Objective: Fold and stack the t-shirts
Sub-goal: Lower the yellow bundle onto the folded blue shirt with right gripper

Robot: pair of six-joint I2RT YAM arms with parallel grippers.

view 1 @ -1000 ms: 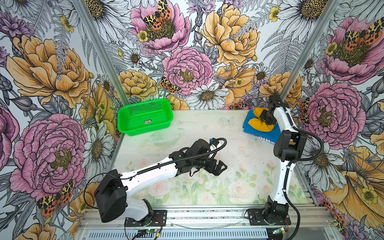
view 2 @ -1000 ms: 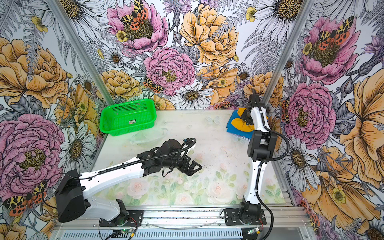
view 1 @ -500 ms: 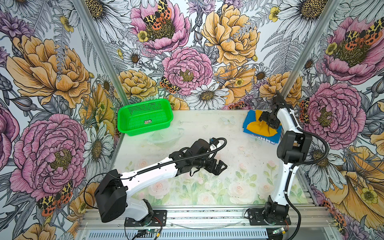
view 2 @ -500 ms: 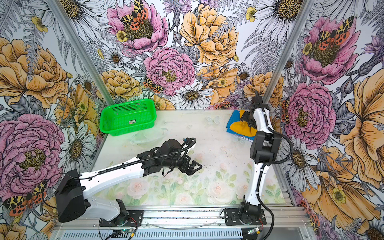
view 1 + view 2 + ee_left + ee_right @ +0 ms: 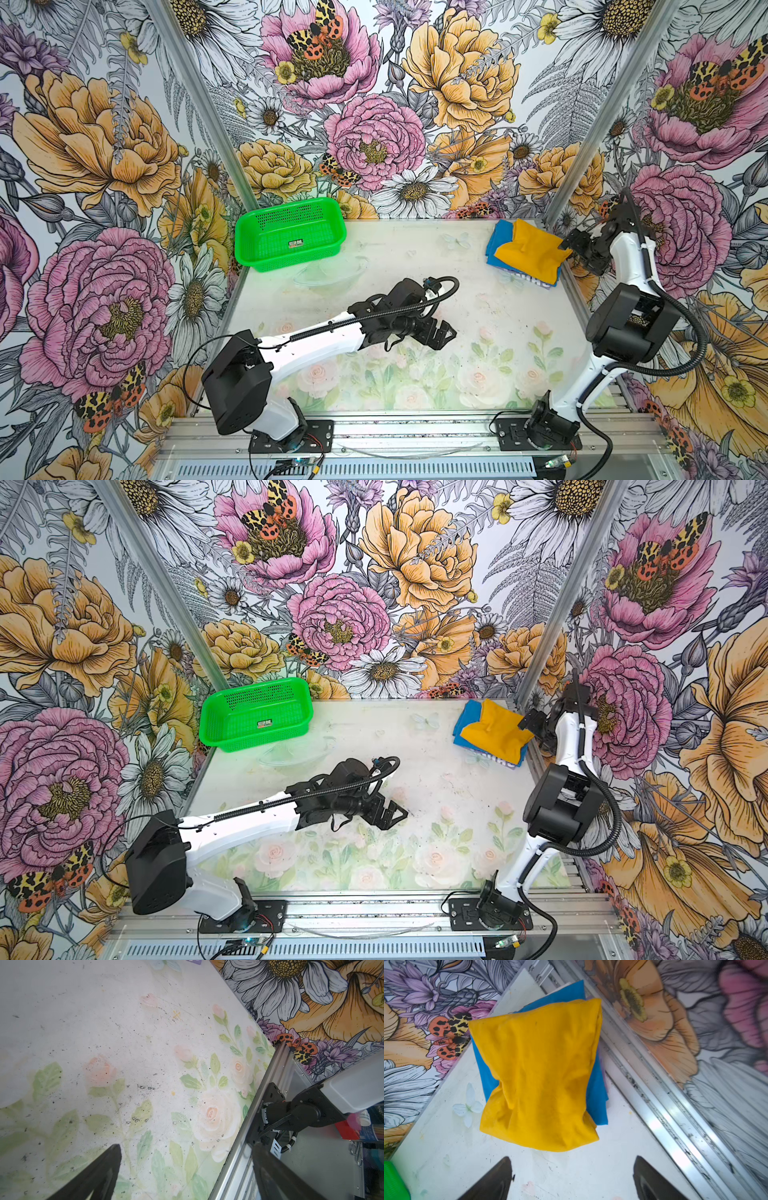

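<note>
A: Tees, where?

B: Stacked. Yellow tee rumpled, lying on blue tee. Back corner of counter, well to the right of green basket, along same back edge. White lettering showing at blue's front edge.

A: R gripper?

B: Just beside stack, on side away from basket. Released: jaws wide, nothing between, clear of cloth in wrist view.

A: L gripper?

B: Mid-counter, nearer the front than basket, well apart from it and from stack. Spread wide too, empty, over bare counter.
</note>
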